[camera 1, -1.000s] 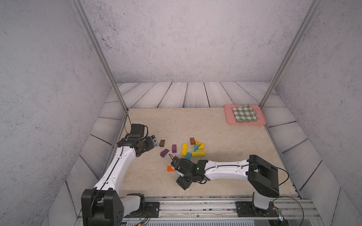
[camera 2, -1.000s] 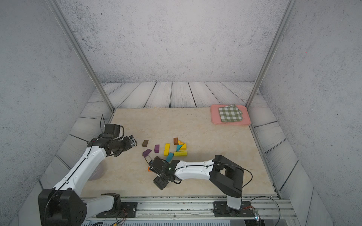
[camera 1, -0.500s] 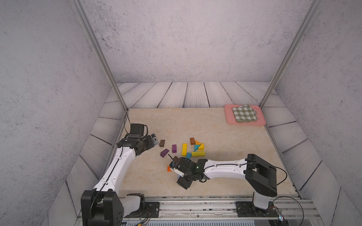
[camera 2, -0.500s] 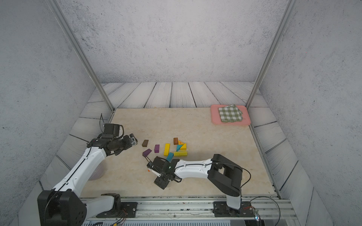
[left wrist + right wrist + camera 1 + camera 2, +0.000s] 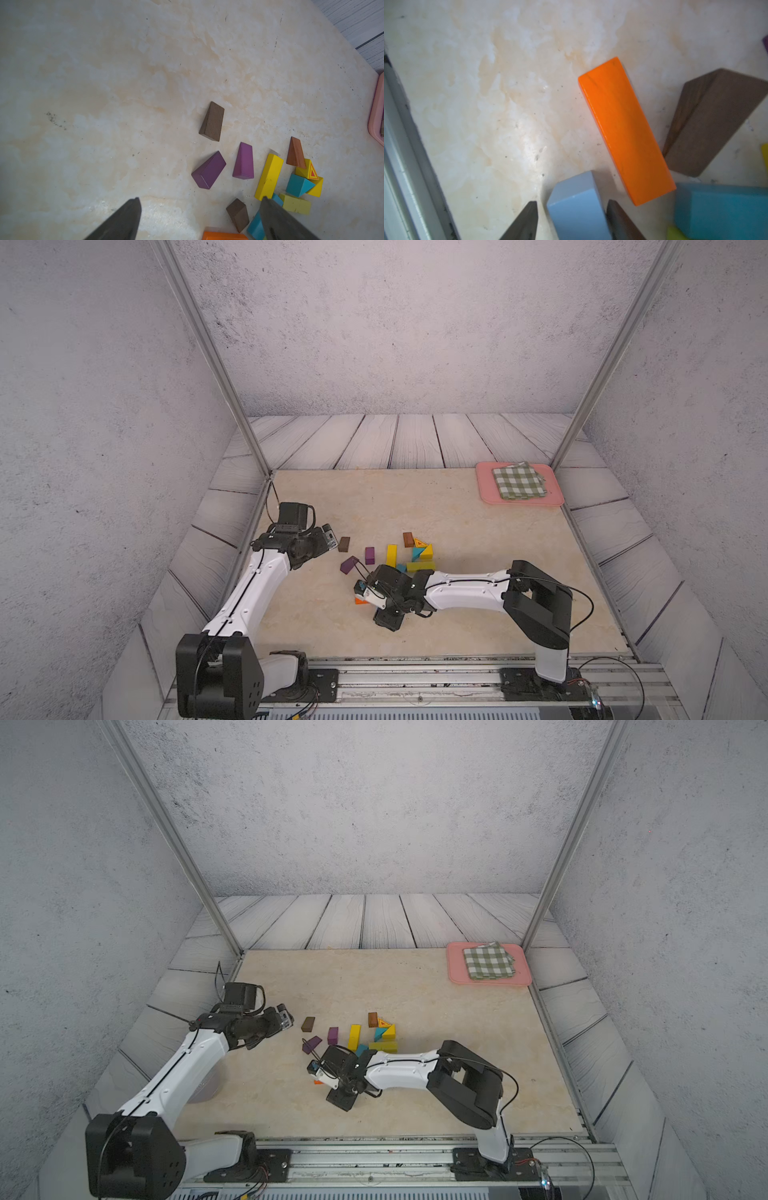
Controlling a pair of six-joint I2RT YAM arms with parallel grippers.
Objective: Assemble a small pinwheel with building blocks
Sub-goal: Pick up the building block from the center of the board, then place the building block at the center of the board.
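At the left, the left fingers (image 5: 124, 220) are seen spread wide above the tabletop (image 5: 457, 531), with nothing between them. Just right of them a dark brown wedge (image 5: 343, 544) is found, then a tilted purple wedge (image 5: 348, 565), a second purple wedge (image 5: 370, 554) and a yellow bar (image 5: 391, 554), all lying apart from one another.

Nearer than these, the right fingers (image 5: 527, 222) are set low at the tabletop with a light-blue block (image 5: 577, 207) between them. The block is not yet pinched. That spot is crowded: an orange bar (image 5: 627, 133) lies just beside the block and close to one finger, with another brown wedge (image 5: 712, 124) and a teal block (image 5: 720, 209) just beyond it.

Farther right, a reddish-brown wedge (image 5: 408, 539), a yellow triangle (image 5: 420, 542) and a yellow-green block (image 5: 420, 566) are bunched together. In the far right corner, well apart, a pink tray (image 5: 484, 489) is seen, carrying a green-checked cloth (image 5: 518, 487).
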